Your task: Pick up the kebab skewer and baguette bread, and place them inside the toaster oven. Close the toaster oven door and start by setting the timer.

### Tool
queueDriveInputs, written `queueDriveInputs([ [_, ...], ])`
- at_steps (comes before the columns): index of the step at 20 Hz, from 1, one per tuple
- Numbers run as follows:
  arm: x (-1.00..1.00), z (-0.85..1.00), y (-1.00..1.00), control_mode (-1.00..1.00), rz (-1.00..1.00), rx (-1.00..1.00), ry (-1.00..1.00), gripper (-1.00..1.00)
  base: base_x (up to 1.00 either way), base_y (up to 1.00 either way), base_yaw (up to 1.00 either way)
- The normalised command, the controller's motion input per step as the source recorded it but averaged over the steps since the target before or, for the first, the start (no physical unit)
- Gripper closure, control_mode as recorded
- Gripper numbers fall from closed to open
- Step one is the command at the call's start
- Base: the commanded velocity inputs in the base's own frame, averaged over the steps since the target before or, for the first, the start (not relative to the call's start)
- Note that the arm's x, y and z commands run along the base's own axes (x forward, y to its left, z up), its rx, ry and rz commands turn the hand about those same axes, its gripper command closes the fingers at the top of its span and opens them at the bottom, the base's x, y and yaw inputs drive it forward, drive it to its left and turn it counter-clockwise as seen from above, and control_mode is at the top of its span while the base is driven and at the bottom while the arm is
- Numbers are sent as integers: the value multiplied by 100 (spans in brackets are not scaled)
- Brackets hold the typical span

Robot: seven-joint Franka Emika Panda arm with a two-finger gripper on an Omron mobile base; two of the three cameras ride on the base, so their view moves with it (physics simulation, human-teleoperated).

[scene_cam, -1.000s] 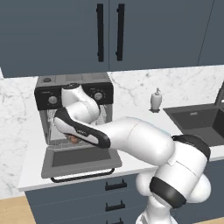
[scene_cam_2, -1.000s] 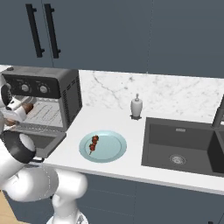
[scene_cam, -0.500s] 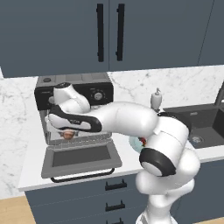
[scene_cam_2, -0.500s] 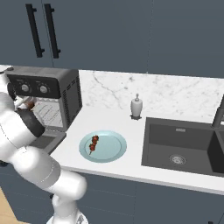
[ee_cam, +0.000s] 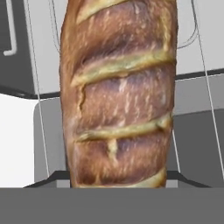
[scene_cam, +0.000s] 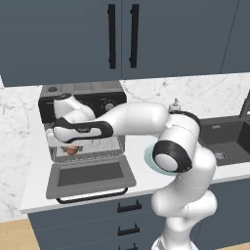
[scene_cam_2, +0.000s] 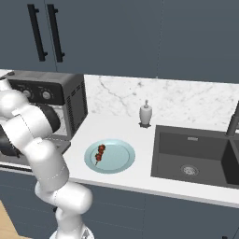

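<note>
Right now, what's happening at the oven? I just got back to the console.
The white arm is reaching into the boxy grey-silver toaster oven, whose drop-down door lies open on the counter. In the hand view, the golden-brown slashed baguette sits right in front of the camera, over the wire rack; whether the jaws are gripping it I cannot tell. The kebab skewer with dark red chunks is on the pale blue plate, not yet loaded.

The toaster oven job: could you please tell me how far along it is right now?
Nothing is finished yet. In hand: the baguette bread fills the hand view right in front of the gripper and sits at the open mouth of the toaster oven, but whether the jaws hold it cannot be told. Left: the kebab skewer lies on the plate, the toaster oven door is down, and the timer is unset.
</note>
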Motion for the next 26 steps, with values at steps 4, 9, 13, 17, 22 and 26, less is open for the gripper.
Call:
queueDriveInputs([
  [4, 19, -21, 0, -100, 0, 0, 0, 100, 0, 0, 0],
  [9, -12, -29, 0, -100, 0, 0, 0, 100, 0, 0, 0],
  [13, -44, -43, 0, -100, 0, 0, 0, 100, 0, 0, 0],
  [17, -45, -32, -1, -100, 0, 0, 0, 100, 0, 0, 0],
  [22, -21, -16, -10, -100, 0, 0, 0, 100, 0, 0, 0],
  [26, -25, -8, -19, -100, 0, 0, 0, -100, 0, 0, 0],
])
